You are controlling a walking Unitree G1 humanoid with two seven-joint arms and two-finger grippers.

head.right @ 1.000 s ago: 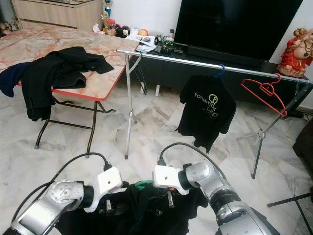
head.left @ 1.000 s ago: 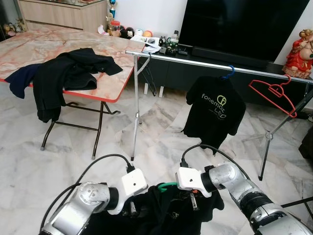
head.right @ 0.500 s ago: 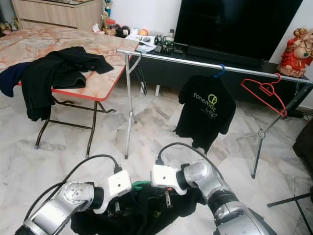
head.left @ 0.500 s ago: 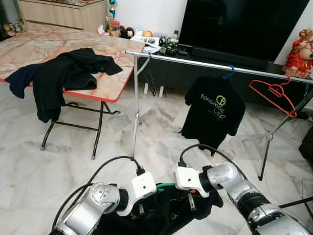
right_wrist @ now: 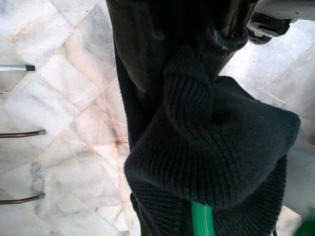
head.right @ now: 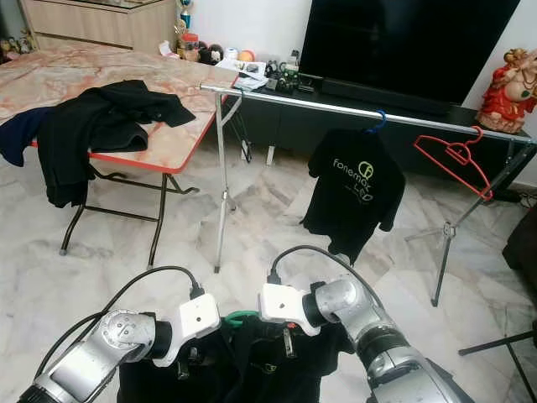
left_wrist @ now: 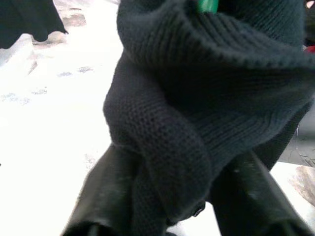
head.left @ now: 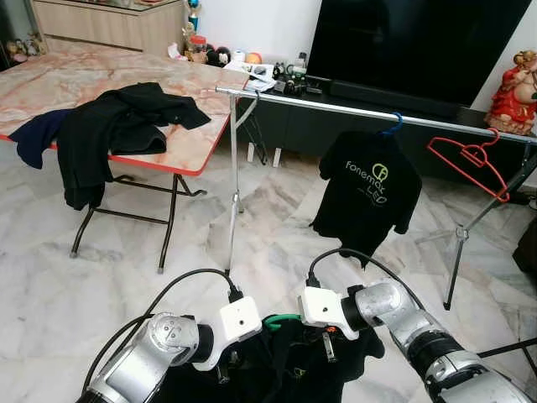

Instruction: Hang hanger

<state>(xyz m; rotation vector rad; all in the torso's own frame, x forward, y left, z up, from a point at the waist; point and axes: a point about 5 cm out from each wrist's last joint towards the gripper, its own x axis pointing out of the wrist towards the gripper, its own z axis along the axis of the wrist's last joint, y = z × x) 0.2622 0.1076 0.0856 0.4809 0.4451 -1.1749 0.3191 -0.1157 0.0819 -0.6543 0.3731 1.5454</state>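
Black knit shirt (head.left: pixel 289 369) on a green hanger (head.left: pixel 281 320), held low in front, well short of the silver rail (head.left: pixel 369 112). Left gripper (head.left: pixel 225 369) pinched on a fold of the collar; right gripper (head.left: pixel 327 344) likewise clamped on bunched knit beside the green hook. Both grips on cloth, not on plastic, so likely to slip: fabric could slide off a hanger shoulder during the lift, or the hook could twist away from the rail. Crowded rail too, with a printed black T-shirt (head.left: pixel 367 189) on a blue hanger (head.left: pixel 392 124) and an empty red hanger (head.left: pixel 470 159) farther right; a careless approach could knock either. Free gap between stand pole (head.left: pixel 233 168) and T-shirt looks safest.
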